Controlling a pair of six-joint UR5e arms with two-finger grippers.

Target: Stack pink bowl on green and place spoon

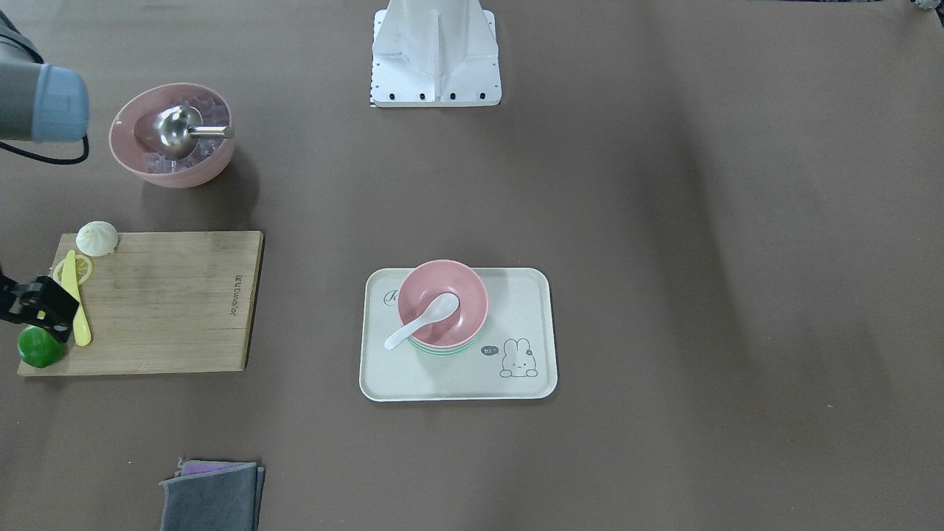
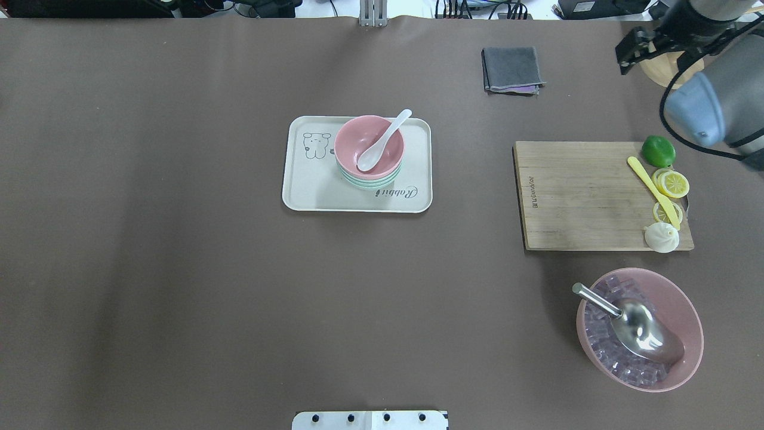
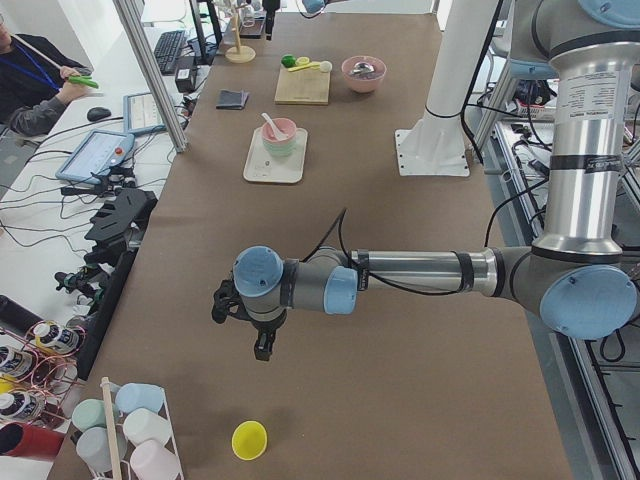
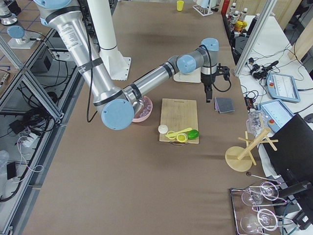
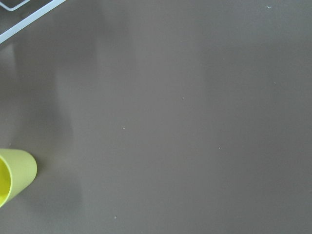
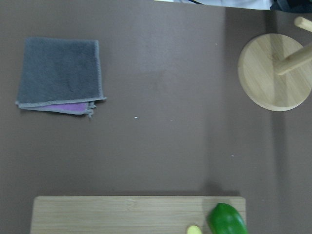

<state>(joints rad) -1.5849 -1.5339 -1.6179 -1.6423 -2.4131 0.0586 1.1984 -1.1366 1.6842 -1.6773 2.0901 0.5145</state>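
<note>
A pink bowl [image 2: 369, 146] sits stacked on a green bowl [image 2: 369, 182] on a cream rabbit tray [image 2: 310, 191] at mid-table; the stack also shows in the front-facing view [image 1: 442, 301]. A white spoon [image 2: 382, 140] lies in the pink bowl with its handle over the rim. My right gripper [image 2: 634, 51] hovers far off, above the table past the cutting board; I cannot tell whether it is open or shut. My left gripper [image 3: 262, 352] shows only in the exterior left view, well above bare table near a yellow cup [image 3: 249, 439]; its state cannot be told.
A wooden cutting board [image 2: 573, 197] holds a lime [image 2: 658, 150], a yellow knife, lemon slices and a white bun. A large pink bowl of ice with a metal scoop [image 2: 638, 328] stands beside it. A folded grey cloth [image 2: 512, 68] and a wooden stand [image 6: 275, 70] are at the far edge.
</note>
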